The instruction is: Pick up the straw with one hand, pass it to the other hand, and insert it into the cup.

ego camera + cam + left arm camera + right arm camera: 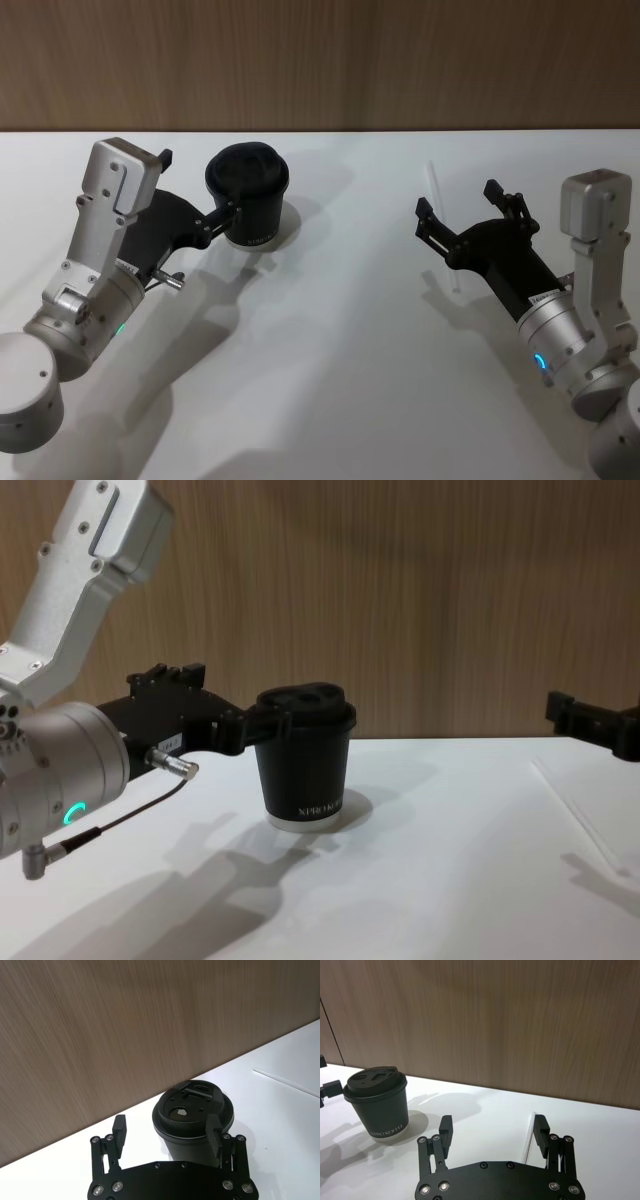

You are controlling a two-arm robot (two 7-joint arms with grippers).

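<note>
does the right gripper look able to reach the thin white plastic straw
Probably yes: the right gripper hangs open over the straw lying on the white table, nothing between them. The left gripper is off by the black paper cup.

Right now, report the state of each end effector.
Left end effector: open, empty, beside the cup.
Right end effector: open, empty, above the straw.

White table [340,390] with a black lidded cup [248,195] and a straw [434,183], well apart.
</note>
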